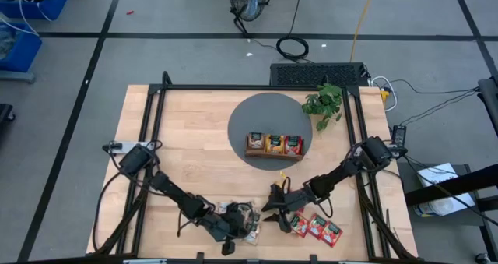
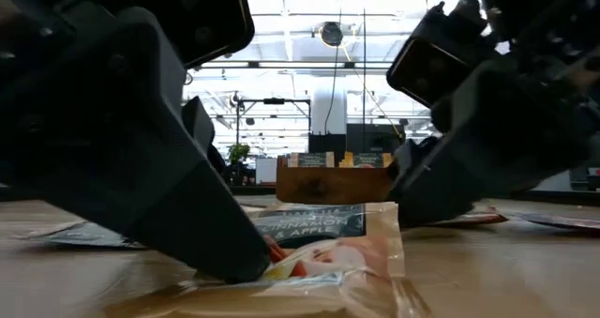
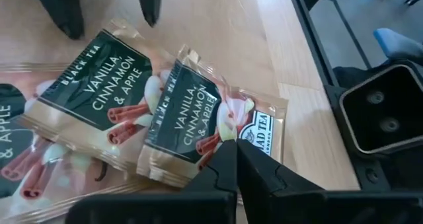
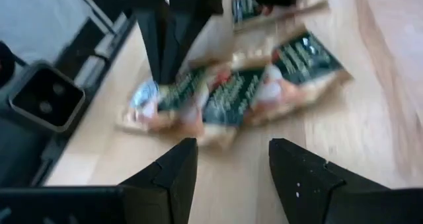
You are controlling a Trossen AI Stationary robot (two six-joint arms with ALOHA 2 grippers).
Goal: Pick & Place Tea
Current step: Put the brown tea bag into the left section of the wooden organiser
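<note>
Left gripper (image 3: 236, 159) fingers pressed together, tips down on edge of pale vanilla-cinnamon sachet (image 3: 198, 118); whether foil was actually pinched, unclear. Sachet lay flat under tips, overlapping second sachet (image 3: 99, 85) just beyond. Right gripper (image 4: 231, 164) spread, empty, hovered near same pile. Red sachets (image 1: 315, 227) lay beside it; tray (image 1: 274, 146) well apart. Judged light, thin, crinkly, slippery; best taken by sealed edge. Long axis ran diagonally away from left fingers, label up.

— How many flat red square tea sachets (image 1: 317, 227) can you count?
— Three by my right arm, and my wooden tray (image 1: 274, 146) has three compartments.
— And pale vanilla sachets (image 3: 192, 121)?
— At least four near my left wrist.
</note>
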